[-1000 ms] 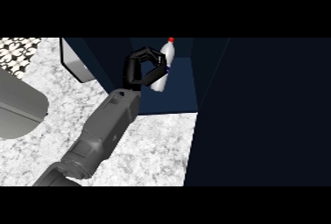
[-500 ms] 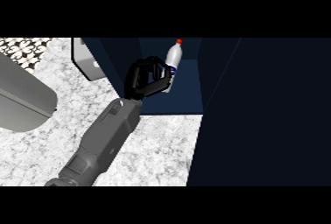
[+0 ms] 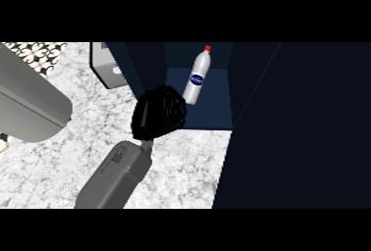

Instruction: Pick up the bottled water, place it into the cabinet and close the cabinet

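Inside the cabinet [image 3: 217,110], bottled water [image 3: 197,76] standing free, left hand [image 3: 158,113] just beside, fingers curled, empty

The cabinet [image 3: 210,115] stood open toward the counter [image 3: 181,162]; its mouth was narrow, walled at the left by a dark side panel [image 3: 141,68] and at the right by the broad open door [image 3: 304,127]; the bottled water [image 3: 196,76] stood upright deep inside, bare floor before it; a hand [image 3: 158,113] filled the left of the mouth; a grey appliance [image 3: 29,100] crowded the counter's left.
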Controlling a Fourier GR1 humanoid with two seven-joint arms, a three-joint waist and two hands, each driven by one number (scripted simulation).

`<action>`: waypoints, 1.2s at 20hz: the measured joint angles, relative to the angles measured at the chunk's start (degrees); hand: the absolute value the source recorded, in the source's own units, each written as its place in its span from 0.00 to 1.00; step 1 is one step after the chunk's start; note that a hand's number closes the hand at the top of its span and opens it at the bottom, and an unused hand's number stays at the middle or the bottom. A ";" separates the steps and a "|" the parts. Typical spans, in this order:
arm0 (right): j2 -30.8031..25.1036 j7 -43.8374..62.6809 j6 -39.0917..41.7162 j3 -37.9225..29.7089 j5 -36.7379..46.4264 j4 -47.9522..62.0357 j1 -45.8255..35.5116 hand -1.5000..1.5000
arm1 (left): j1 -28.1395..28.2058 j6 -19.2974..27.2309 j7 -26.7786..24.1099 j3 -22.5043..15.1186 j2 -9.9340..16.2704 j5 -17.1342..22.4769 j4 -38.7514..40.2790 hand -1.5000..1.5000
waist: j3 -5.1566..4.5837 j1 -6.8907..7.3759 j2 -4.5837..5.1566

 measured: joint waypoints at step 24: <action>4.54 16.71 7.97 5.23 -0.33 2.09 -17.74 1.00 | 53.21 -2.43 0.54 -5.48 19.40 2.17 -54.48 1.00 | -0.21 0.36 0.54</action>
